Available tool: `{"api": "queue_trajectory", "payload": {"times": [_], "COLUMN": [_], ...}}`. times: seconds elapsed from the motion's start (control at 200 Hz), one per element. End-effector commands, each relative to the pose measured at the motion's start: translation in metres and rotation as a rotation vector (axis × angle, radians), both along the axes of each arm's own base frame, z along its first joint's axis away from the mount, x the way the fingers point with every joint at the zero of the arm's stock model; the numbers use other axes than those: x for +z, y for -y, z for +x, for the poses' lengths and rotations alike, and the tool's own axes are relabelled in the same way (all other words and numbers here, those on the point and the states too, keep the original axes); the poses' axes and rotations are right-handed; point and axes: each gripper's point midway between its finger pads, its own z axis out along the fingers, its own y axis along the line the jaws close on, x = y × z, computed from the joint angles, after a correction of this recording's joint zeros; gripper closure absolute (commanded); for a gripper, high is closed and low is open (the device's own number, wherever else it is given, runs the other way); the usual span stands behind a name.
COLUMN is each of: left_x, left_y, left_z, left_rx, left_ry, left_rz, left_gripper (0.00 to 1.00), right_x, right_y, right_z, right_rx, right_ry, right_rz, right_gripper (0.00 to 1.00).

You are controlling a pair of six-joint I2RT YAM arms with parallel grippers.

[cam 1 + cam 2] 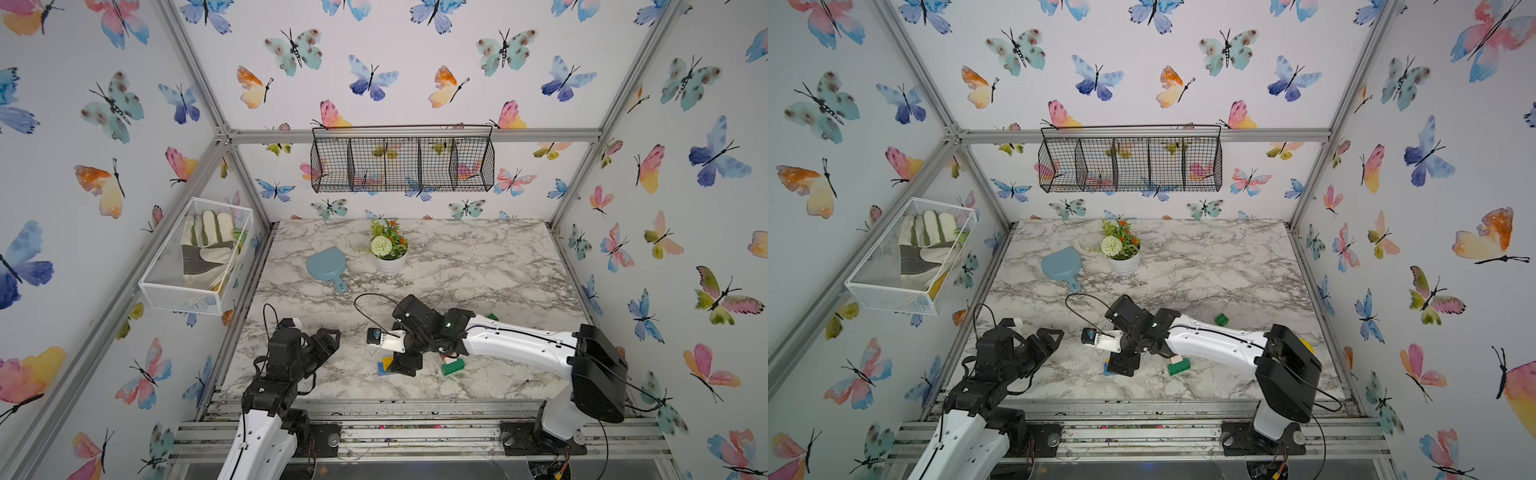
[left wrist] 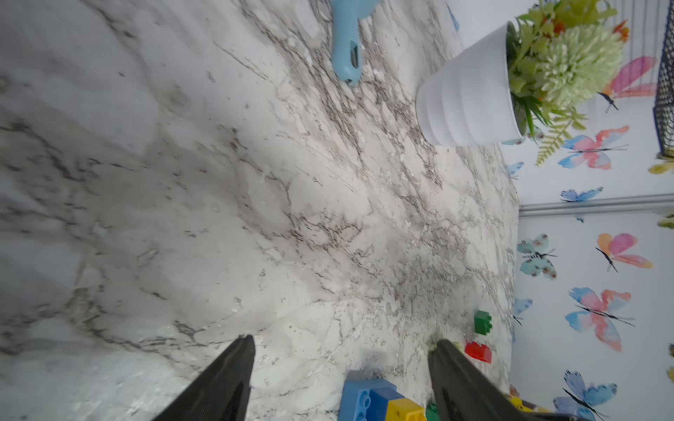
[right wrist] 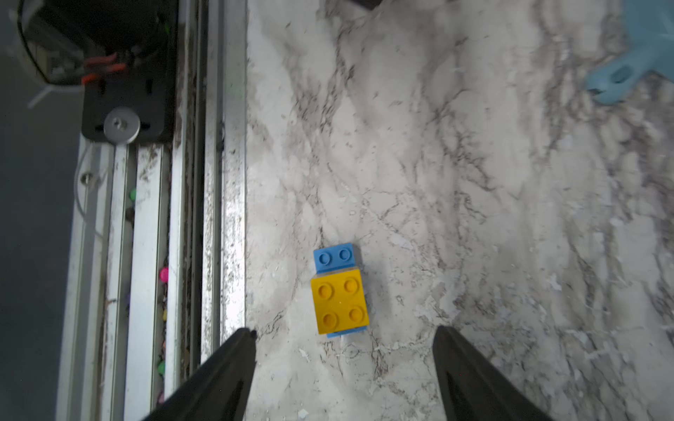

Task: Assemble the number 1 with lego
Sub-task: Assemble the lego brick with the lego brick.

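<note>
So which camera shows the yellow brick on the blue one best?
The right wrist view: the yellow brick sits whole, four studs showing, atop the blue brick. The left wrist view crops it; in both top views the right gripper mostly hides it.

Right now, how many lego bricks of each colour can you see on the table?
Blue brick: 1
Yellow brick, on the blue: 1
Green: 2, a long brick and a small cube
Red brick: 1
Total: 5 showing; the right arm may hide more.

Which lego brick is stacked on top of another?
The yellow brick: it sits on the blue brick, two blue studs left bare. The small green brick stands alone.
</note>
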Motion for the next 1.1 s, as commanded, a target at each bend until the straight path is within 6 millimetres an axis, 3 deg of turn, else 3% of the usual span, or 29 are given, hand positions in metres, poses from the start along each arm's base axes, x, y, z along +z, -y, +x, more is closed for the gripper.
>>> {"api": "queue_trajectory", "payload": {"times": [0.0,0.155,0.225,0.36,0.621,0.796,1.096], "left_x": [0.019,0.011,0.006,-0.009,-0.029,-0.033,-0.046], "left_y": [0.042,0.075,0.091,0.113,0.125,0.130,0.133], "left_z": [-0.004,-0.023,-0.033,-0.048,-0.051,-0.048,-0.047], "left_rx": [-0.244,-0.434,-0.502,-0.584,-0.617,-0.633,-0.652], "left_ry": [0.063,0.014,-0.002,-0.057,-0.125,-0.133,-0.185], "left_rz": [-0.137,-0.168,-0.167,-0.149,-0.137,-0.143,-0.126], "left_gripper": [0.28,0.31,0.31,0.37,0.47,0.51,0.58], "right_x": [0.011,0.006,-0.002,-0.020,-0.043,-0.044,-0.067], "right_y": [0.006,0.024,0.020,0.009,0.003,-0.003,0.002], "right_z": [0.015,0.012,0.001,-0.008,-0.006,-0.002,0.002], "right_rx": [-0.363,-0.727,-0.743,-0.738,-0.759,-0.768,-0.822], "right_ry": [-0.151,-0.422,-0.525,-0.620,-0.633,-0.631,-0.613], "right_rz": [0.140,0.187,0.163,0.097,0.007,0.011,-0.076], "right_gripper": [0.26,0.46,0.54,0.61,0.64,0.65,0.73]}}
